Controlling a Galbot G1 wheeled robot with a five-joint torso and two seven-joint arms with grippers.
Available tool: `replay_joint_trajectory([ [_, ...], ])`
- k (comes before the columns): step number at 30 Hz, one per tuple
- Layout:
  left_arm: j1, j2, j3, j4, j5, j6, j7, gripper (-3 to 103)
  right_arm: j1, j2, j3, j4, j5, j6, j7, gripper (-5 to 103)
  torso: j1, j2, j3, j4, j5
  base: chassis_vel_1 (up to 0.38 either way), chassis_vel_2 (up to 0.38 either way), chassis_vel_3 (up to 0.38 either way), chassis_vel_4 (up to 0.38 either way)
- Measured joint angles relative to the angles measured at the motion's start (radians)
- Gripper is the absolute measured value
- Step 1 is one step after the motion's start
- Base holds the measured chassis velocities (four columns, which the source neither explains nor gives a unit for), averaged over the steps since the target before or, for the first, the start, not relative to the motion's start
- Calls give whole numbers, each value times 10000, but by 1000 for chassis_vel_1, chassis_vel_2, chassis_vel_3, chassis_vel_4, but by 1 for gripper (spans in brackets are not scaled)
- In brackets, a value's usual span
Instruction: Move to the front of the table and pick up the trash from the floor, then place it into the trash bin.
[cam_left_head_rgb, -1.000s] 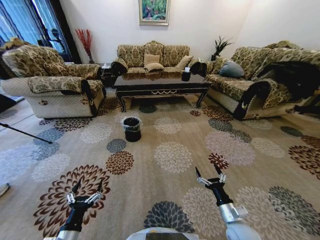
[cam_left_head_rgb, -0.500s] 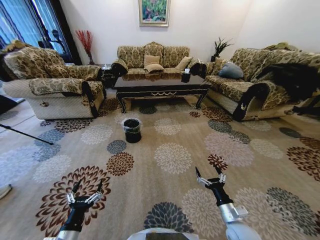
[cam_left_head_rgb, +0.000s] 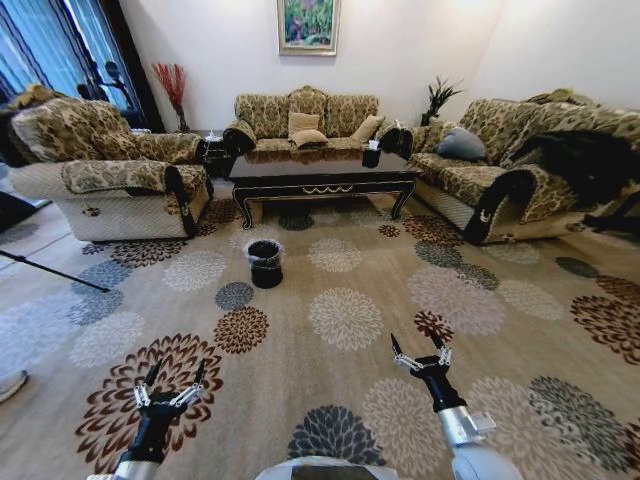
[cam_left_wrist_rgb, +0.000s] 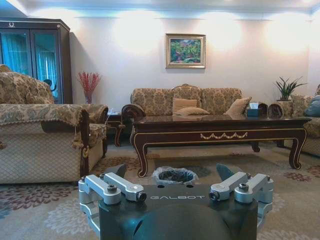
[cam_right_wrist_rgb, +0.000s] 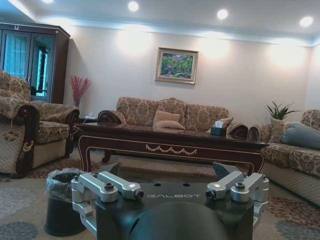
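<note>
The dark-brown table (cam_left_head_rgb: 325, 178) stands across the room before a sofa, and shows closer in the left wrist view (cam_left_wrist_rgb: 220, 134) and the right wrist view (cam_right_wrist_rgb: 170, 145). The black trash bin (cam_left_head_rgb: 264, 262) with its clear liner sits on the floral carpet floor (cam_left_head_rgb: 345, 315) in front of the table's left half, and I see the bin again low down (cam_left_wrist_rgb: 174, 176) (cam_right_wrist_rgb: 61, 202). I cannot make out the trash on the floor from here. My left gripper (cam_left_head_rgb: 176, 373) and right gripper (cam_left_head_rgb: 415, 346) hang low in front of me, both open and empty, far short of the bin.
Patterned sofas flank the table: one on the left (cam_left_head_rgb: 110, 180), one behind (cam_left_head_rgb: 305, 112), one on the right (cam_left_head_rgb: 510, 165). A tissue box (cam_left_head_rgb: 372, 152) stands on the table. A thin black tripod leg (cam_left_head_rgb: 50, 270) crosses the floor at far left.
The whole head view has shifted slightly, with table, bin and sofas a little lower and nearer: the camera has moved. Both arms hold the same pose, grippers still open.
</note>
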Motion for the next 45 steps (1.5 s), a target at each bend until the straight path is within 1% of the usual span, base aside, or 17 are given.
replay_joint_trajectory([
  [8, 0, 0, 0, 0, 0, 0, 0, 100, 0, 0, 0, 0, 0, 0, 0, 100, 134, 312, 177, 0, 0, 0, 0, 0, 0],
  [13, 0, 0, 0, 0, 0, 0, 0, 100, 0, 0, 0, 0, 0, 0, 0, 100, 229, 575, 346, 0, 0, 0, 0, 0, 0],
  [20, 0, 0, 0, -1, 0, 0, 0, 100, 0, 0, 0, 0, 0, 0, 0, 100, 315, 795, 484, 0, 0, 0, 0, 0, 0],
  [29, 0, 0, 0, 0, 0, 0, 0, 100, 0, 0, 0, 0, 0, 0, 0, 100, 485, 1227, 744, 0, 0, 0, 0, 0, 0],
  [31, 0, 0, 0, 0, 0, 0, 1, 100, 0, 0, 0, 0, 0, 0, 0, 100, 493, 1246, 755, 0, 0, 0, 0, 0, 0],
  [34, 0, 0, 0, 0, 0, -1, 1, 100, 0, 0, 0, 0, 0, 0, 0, 100, 574, 1436, 863, 0, 0, 0, 0, 0, 0],
  [37, 0, 0, 0, 0, 0, 0, 0, 100, 0, 0, 0, 0, 0, 0, 0, 100, 607, 1509, 903, 0, 0, 0, 0, 0, 0],
  [38, 0, 0, 0, 0, 0, 0, 0, 100, -1, 0, 0, 0, 0, 0, 0, 100, 643, 1596, 951, 0, 0, 0, 0, 0, 0],
  [45, 0, 0, 0, 0, 0, 0, 0, 100, 0, 0, 0, 0, 0, 0, 0, 100, 743, 1850, 1106, 0, 0, 0, 0, 0, 0],
])
